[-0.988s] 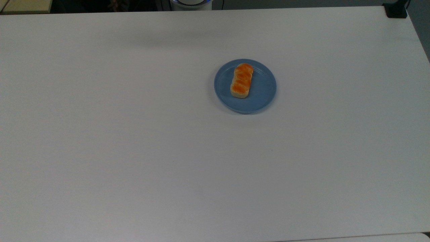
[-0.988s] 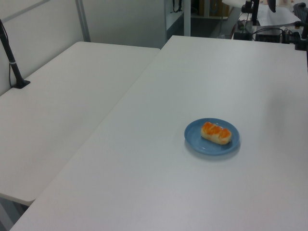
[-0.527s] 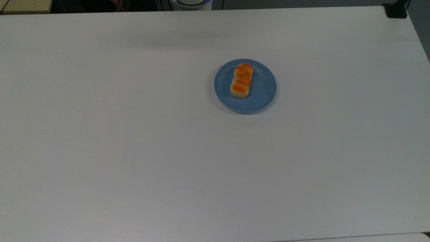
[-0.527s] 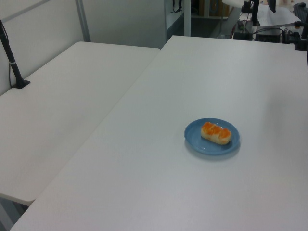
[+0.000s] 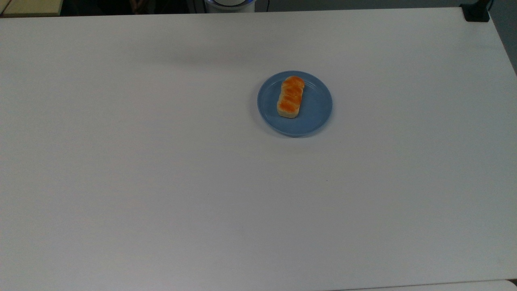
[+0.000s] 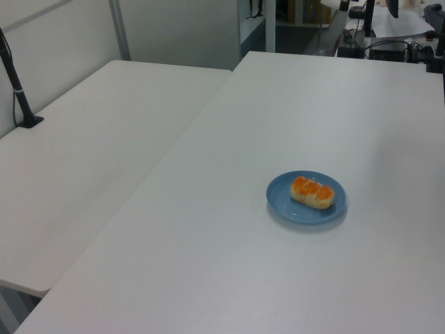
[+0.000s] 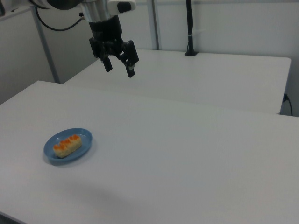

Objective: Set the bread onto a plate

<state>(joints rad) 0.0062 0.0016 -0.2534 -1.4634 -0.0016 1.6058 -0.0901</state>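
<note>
Bread: you have the small oblong loaf with pale cream sides and a glossy orange-brown braided top (image 5: 291, 97) lying flat on the plate, inside the rim, toward the top view's left of the plate's centre. Its long axis runs nearly up and down in the top view.
Plate: the round shallow blue plastic-looking plate with a raised rim (image 5: 317, 109) sits flat on the worktop, a little to the top view's right of centre and in its upper half.
Tool: your black two-finger tool (image 7: 118, 66) hangs high in the air, well apart from the plate and to the right view's upper right of it. Its fingers (image 7: 131, 69) stand apart and hold nothing.
Worktop: the plain white worktop (image 5: 161, 182) carries the plate. A second white table (image 6: 90, 174) adjoins it on the left view's left.
</note>
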